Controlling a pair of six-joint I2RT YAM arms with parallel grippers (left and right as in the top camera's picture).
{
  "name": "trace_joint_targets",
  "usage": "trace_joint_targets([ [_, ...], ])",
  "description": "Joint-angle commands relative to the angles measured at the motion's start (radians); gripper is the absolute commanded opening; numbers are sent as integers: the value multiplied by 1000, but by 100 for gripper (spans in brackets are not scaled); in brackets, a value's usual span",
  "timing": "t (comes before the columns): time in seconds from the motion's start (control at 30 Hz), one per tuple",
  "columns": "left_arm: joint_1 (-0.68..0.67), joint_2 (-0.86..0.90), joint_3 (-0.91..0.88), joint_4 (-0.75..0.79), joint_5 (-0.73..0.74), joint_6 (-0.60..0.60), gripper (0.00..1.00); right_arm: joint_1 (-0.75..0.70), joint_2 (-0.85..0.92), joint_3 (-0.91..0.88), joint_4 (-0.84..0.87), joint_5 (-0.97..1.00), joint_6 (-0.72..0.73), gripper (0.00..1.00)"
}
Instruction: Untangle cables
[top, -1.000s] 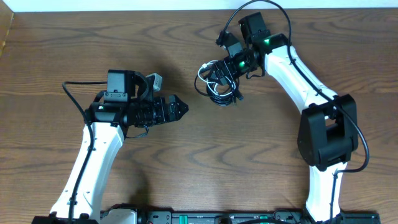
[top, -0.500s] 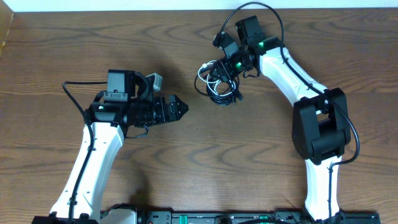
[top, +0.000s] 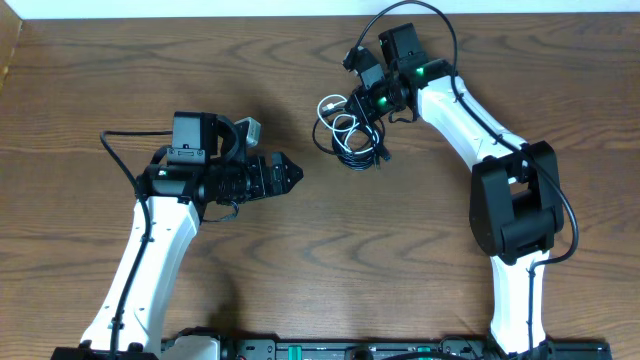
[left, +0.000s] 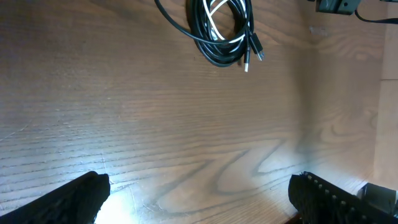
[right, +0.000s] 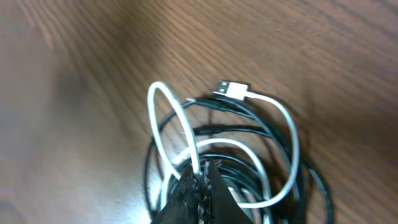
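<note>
Right fingers (right: 186, 199) are clamped on the white cable (right: 280, 118). I'd lift slowly, letting the black cables (right: 233, 130) slip free. Left fingers (left: 68, 199) are spread wide, idle.

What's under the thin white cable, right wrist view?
Coiled thin black cables lie under the thin white cable, on the brown wooden table. The right gripper hides the coil's near part.

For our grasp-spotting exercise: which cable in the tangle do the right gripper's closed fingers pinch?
The white cable, it appears: its loop runs straight into the tips of the right gripper, while the black cables pass beside them.
</note>
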Motion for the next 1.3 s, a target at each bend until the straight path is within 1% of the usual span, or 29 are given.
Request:
trace_joint_targets([
  [0.0, 3, 7, 11, 0, 13, 6, 98, -3, -36, 29, -1, -126, 81, 1],
  [0.13, 3, 7, 11, 0, 12, 6, 98, -23, -117, 50, -1, -150, 159, 1],
  [0.27, 3, 7, 11, 0, 12, 6, 98, -32, -235, 60, 3, -145, 204, 1],
  [0.57, 3, 7, 11, 0, 12, 6, 98, -34, -504, 60, 45, -126, 248, 1],
  [0.73, 3, 7, 11, 0, 12, 6, 98, -34, -586, 60, 43, -66, 256, 1],
  [0.9, 3, 7, 11, 0, 12, 6, 98, -34, -602, 60, 22, 6, 256, 1],
  [0.93, 3, 7, 11, 0, 12, 6, 98, -34, -599, 60, 5, 30, 257, 6],
  [1.03, 3, 7, 11, 0, 12, 6, 98, -34, -572, 59, -63, 90, 306, 27],
  [1.07, 3, 6, 11, 0, 12, 6, 98, -32, -546, 59, -89, 92, 325, 50],
  [1.1, 3, 7, 11, 0, 12, 6, 98, -28, -525, 59, -102, 92, 336, 66],
  [1.13, 3, 7, 11, 0, 13, 6, 98, -23, -500, 59, -112, 92, 343, 76],
  [1.17, 3, 7, 11, 0, 12, 6, 98, -17, -477, 59, -116, 90, 347, 85],
  [1.2, 3, 7, 11, 0, 12, 6, 98, -11, -454, 59, -118, 86, 354, 90],
  [1.27, 3, 7, 11, 0, 12, 6, 98, 2, -399, 59, -129, 69, 412, 93],
])
